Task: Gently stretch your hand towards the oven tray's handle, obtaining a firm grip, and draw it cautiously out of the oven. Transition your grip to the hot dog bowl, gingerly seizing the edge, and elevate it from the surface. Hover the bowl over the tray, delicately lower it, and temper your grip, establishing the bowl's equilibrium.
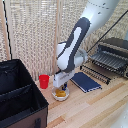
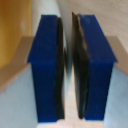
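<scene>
Your oven tray (image 1: 104, 61) already sits drawn out of the oven (image 1: 116, 50), its bars reaching forward over the wooden surface (image 1: 95, 110) — so step 1 looks done. You are now in step 2: the claw (image 1: 61, 85) is down at the hot dog bowl (image 1: 61, 95), which rests on the surface between the red cup (image 1: 44, 81) and the dark blue book (image 1: 86, 81), just beside the black fabric bin (image 1: 20, 97).

In the wrist view the 2 blue fingers (image 2: 46, 70) stand nearly together with only a thin gap. Something pale shows in that gap, but you cannot tell whether it is the bowl's rim or whether the grip is firm.

Left to do: lift the bowl, carry it toward the exterior view's right, and set it on the tray.

The tray's long axis runs along the oven front; its handle (image 1: 96, 71) faces the bowl. The bowl itself is round and upright, opening upward.
</scene>
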Robot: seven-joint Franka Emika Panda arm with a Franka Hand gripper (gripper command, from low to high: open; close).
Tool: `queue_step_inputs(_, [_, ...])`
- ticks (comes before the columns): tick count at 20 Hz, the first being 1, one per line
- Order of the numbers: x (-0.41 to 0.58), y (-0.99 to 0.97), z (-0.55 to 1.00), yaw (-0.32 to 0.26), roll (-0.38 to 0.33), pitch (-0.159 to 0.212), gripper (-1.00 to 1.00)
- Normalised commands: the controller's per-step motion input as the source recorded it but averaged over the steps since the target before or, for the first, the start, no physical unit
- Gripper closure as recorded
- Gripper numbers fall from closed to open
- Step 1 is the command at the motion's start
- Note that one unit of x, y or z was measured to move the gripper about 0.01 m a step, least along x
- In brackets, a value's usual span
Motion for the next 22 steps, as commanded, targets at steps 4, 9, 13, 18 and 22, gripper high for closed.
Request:
queue_step_inputs(4, [0.071,-0.12,0.70,-0.125,-0.003,0.001,1.00])
queue_step_inputs(9, [0.090,-0.11,0.42,-0.061,0.000,-0.001,1.00])
queue_step_inputs(13, [0.117,0.04,-0.08,-0.001,0.000,-0.069,-1.00])
queue_step_inputs(18, [-0.083,0.08,-0.13,0.019,-0.013,0.015,-1.00])
queue_step_inputs(22, [-0.061,0.12,-0.33,-0.039,-0.018,-0.003,-1.00])
